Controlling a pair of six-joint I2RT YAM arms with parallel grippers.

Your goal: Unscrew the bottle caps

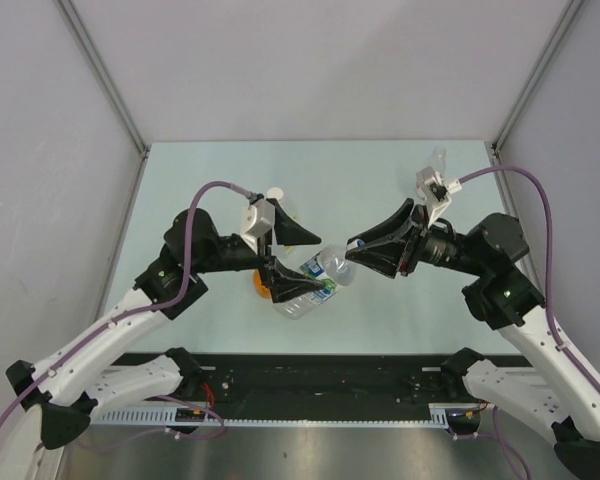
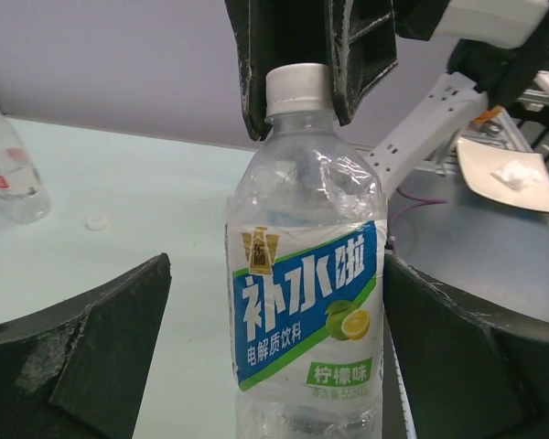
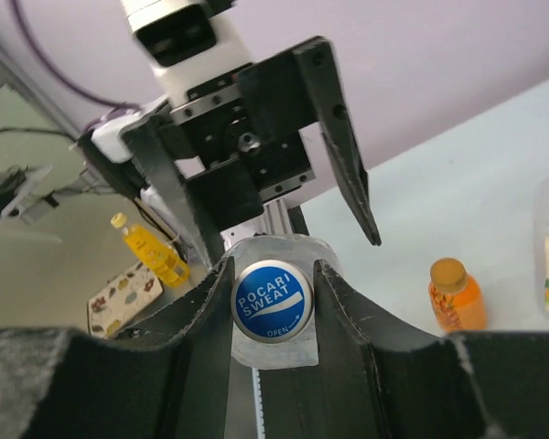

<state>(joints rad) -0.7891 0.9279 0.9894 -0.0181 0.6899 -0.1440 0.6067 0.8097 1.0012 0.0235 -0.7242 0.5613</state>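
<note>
One blue-label bottle (image 1: 305, 295): centre of the top view, between both grippers.
Long axis: lower left to upper right there, with the blue Pocari Sweat cap (image 3: 272, 303) pointing at the right arm.
Right gripper (image 3: 274, 274): jaws clamped on that cap.
Left gripper (image 2: 276, 302): jaws spread wide, flanking the bottle's body.
White cap (image 1: 275, 193): on another bottle, upper left of this one.
</note>
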